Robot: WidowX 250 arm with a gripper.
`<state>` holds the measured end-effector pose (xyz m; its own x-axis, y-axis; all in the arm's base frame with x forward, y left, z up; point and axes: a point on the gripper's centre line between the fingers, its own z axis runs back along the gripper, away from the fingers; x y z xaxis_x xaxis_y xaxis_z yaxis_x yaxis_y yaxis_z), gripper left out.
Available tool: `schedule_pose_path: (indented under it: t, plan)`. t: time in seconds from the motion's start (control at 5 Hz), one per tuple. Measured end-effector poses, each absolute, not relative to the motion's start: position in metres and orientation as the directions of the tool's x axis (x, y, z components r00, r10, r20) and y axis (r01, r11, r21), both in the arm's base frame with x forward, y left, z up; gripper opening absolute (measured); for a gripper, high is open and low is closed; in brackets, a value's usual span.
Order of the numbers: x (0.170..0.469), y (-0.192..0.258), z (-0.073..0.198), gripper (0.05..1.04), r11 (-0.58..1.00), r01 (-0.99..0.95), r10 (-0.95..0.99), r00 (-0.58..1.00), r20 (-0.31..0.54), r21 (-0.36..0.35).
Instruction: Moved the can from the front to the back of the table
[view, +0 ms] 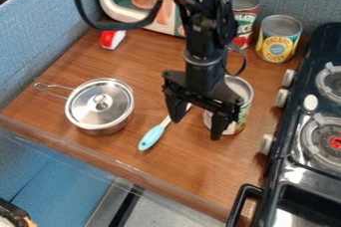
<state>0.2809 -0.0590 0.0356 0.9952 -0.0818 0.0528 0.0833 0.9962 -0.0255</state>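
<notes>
Pre-grasp alignment at the can [244, 107] judged in hand; back placement not done. Can seen upright, partly hidden by the gripper [198, 125], toward the right edge of the tabletop [180, 173], nearer the front than the pineapple can [276, 47] and tomato can [247, 19] at the back right corner. Pincer spread apart, nothing clamped. Next, the can should be straddled, clamped, lifted clear of the utensil [152, 137] and carried to the back edge.
</notes>
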Motion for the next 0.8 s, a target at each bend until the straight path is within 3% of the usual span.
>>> schedule_pose_path:
  t: [0.4, 0.8]
  plan:
    - [0.293, -0.063, 0.007, 1.001, 0.999, 0.023, -0.023, 1.0, 0.001, -0.036]
    - [0.331, -0.069, 0.008, 1.001, 0.996, -0.048, 0.051, 0.998, 0.035, -0.078]
